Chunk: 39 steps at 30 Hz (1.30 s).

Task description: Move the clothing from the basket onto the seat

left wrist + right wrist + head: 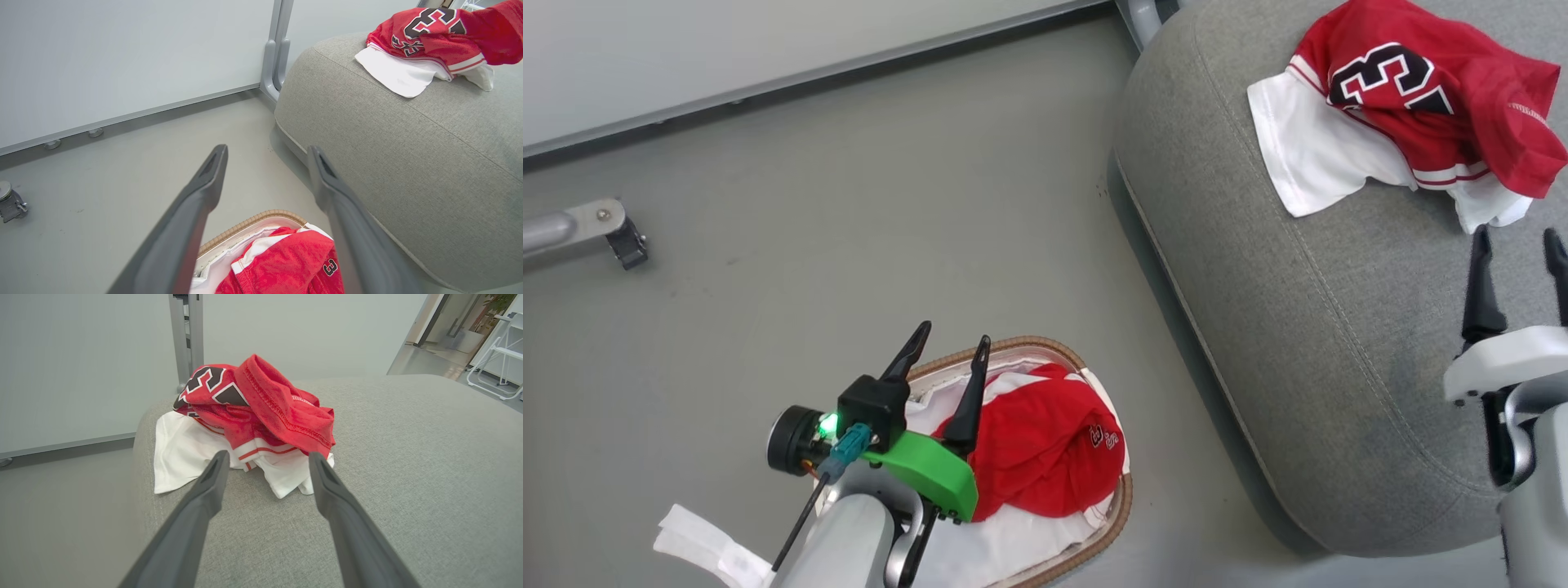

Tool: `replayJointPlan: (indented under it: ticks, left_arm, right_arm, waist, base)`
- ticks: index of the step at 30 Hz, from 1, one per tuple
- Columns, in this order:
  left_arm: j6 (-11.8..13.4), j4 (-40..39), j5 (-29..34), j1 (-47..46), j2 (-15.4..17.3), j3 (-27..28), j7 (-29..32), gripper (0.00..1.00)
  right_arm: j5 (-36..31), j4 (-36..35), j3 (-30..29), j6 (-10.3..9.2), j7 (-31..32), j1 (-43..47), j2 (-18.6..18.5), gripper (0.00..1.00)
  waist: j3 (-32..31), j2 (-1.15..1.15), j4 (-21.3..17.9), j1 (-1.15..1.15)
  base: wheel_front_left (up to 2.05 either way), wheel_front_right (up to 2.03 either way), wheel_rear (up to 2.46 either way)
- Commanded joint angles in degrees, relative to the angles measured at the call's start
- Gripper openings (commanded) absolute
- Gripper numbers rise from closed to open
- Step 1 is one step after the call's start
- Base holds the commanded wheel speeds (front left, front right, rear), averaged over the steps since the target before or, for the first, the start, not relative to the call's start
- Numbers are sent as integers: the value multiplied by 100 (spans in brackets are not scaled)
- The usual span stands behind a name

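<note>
Red shorts point(1037, 457) with white trim lie bunched in the basket point(1045, 343), heaped on the white liner point(1013, 547) toward the rim nearest the seat point(1298, 343). A small number patch faces that side. The heap is rounded, with no clear long axis to line up on.

The left gripper point(954, 335) hangs over the basket's opposite rim, fingers spread and empty. The shorts lie just below its fingertips and a little toward the seat, and in the left wrist view they show low between the two fingers. This arm is plainly the nearer one, so I judge the pick is its job: a short drop, shifted slightly seatward.

The jersey point(1405, 106) is already on the seat, crumpled near its far edge. Its black number faces up and a white sleeve is spread flat toward the edge that faces the basket. The right gripper point(1516, 237) sits over the seat just beside the jersey's white hem, jaws apart with nothing between them, well apart from the basket.

Half the clothing looks delivered.
</note>
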Motion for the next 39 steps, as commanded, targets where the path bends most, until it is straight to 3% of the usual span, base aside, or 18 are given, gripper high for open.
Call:
replayJointPlan:
  ticks: [1, 9, 23, 31, 39]
  left_arm:
    - [31, -30, 65, 147, 17, 114, -4, 100]
    - [235, -114, 227, 602, 1, 829, -4, 100]
    - [521, -334, 251, 1318, -4, 1678, -4, 100]
    - [543, -506, 195, 1714, -5, 1985, -4, 100]
    - [549, -521, 68, 1858, -6, 1894, -4, 100]
  right_arm:
    - [62, -99, 127, -8, -11, 185, 99, 100]
    - [266, -428, 802, -8, -12, 482, 342, 100]
    - [375, -351, 1199, -8, -11, 1035, 600, 100]
    - [415, -332, 1336, -8, -11, 1308, 638, 100]
    - [490, -294, 1533, -8, -11, 1478, 591, 100]
  waist:
    - [-295, 41, 101, 0]
    - [-734, 41, 520, 0]
    - [-1238, 41, 1413, 0]
    - [-1446, 41, 1584, 0]
    - [-1536, 41, 1622, 0]
  base:
    - [0, 0, 0]
    - [0, 0, 0]
    - [0, 0, 0]
    - [0, 0, 0]
    - [0, 0, 0]
